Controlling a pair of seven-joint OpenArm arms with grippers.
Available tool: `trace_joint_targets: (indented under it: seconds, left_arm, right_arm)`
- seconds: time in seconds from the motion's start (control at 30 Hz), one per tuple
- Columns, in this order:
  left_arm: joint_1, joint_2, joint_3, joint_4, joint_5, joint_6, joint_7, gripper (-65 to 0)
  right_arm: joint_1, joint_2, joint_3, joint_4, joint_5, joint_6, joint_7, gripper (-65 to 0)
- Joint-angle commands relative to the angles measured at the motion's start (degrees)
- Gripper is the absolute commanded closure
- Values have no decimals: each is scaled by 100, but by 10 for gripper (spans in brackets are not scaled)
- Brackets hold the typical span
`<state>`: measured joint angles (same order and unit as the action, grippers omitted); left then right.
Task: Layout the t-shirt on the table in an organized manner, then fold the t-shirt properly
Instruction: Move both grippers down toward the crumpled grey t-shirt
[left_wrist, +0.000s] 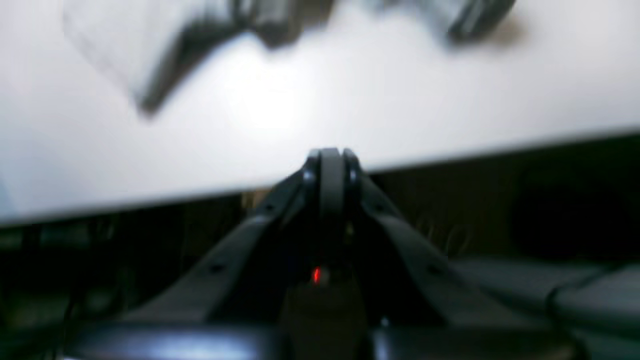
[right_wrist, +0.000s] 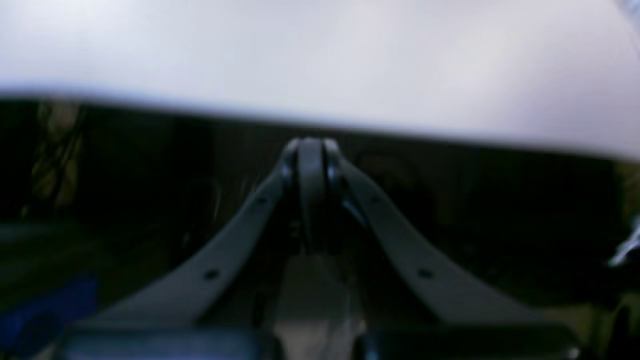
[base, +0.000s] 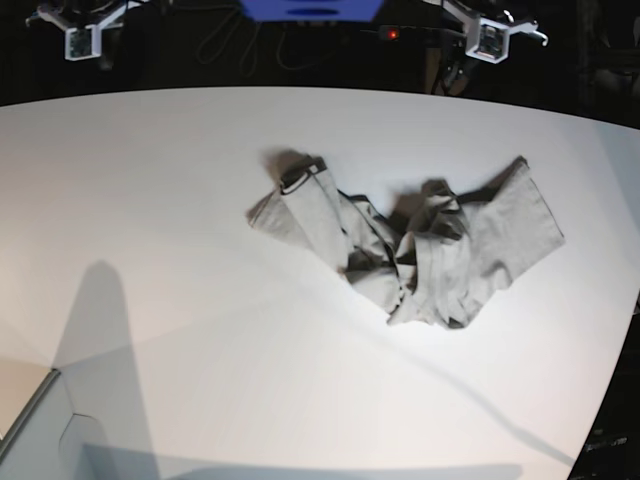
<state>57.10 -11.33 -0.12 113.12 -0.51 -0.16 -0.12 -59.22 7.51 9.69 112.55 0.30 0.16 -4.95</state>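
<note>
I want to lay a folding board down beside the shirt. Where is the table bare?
The table is bare left of the crumpled t-shirt and along the near edge below it. Only narrow strips remain between the shirt and the right edge.

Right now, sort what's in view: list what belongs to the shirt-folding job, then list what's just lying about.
Belongs to the job:
- t-shirt, crumpled in a heap
- table it lies on
- left gripper, shut, back at the table edge
- right gripper, shut, back at the table edge

Just lying about:
- cardboard box at the table's near corner
</note>
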Motion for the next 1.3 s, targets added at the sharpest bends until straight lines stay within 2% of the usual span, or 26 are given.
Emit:
trace_joint_targets:
  seconds: [0.0, 0.07, 0.13, 0.23, 0.33, 0.43, 0.57, 0.63, 0.73, 0.83, 0.9, 1.0, 1.17, 1.27]
  left_arm:
    - [0, 12, -1, 147, 3, 21, -107, -1]
    - [-211, 39, -1, 200, 3, 30, -107, -5]
    - [-387, 153, -1, 226, 3, 38, -107, -43]
    - [-598, 285, -63, 253, 3, 38, -124, -168]
    - [-879, 470, -195, 262, 3, 38, -133, -248]
    - [-1284, 795, -625, 209, -6, 38, -124, -261]
    - [-1855, 1146, -1478, 191, -437, -14, -54, -261]
    - [-2101, 1103, -1786, 191, -859, -14, 359, -262]
    - [-2620, 821, -2217, 182, -1738, -14, 1247, -263]
    - [-2998, 681, -2753, -108, -2634, -14, 1942, -263]
    - [-3253, 681, -3096, -407, -3012, -14, 2232, -263]
    - [-3666, 698, -3368, -1022, -3144, -14, 2399, -276]
    - [-3939, 681, -3579, -2042, -3144, -6, 2372, -423]
    - [-4106, 681, -3579, -2455, -3144, -14, 2372, -471]
  right_arm:
    - [-95, 18, 64, 187, 1, 6, 130, 0]
    - [28, 18, 46, 345, 1, 14, 165, 0]
    - [221, 18, 46, 406, 1, 14, 174, 0]
    - [450, 18, -24, 424, 1, 23, 236, 0]
    - [590, 18, -174, 424, 1, 23, 385, 0]
    - [722, 18, -367, 424, 1, 23, 394, -4]
    - [810, 18, -657, 424, 1, 23, 376, -120]
    - [828, 27, -789, 424, 1, 23, 376, -184]
    - [924, 45, -1018, 398, -16, 23, 368, -251]
    - [1074, 45, -1088, 398, -16, 23, 368, -254]
    - [1144, 45, -1088, 398, -16, 23, 368, -254]
    - [1276, 45, -1088, 389, -16, 23, 359, -256]
    - [1496, 45, -1062, 389, -16, 23, 359, -259]
    - [1751, 27, -1079, 380, -16, 23, 359, -271]
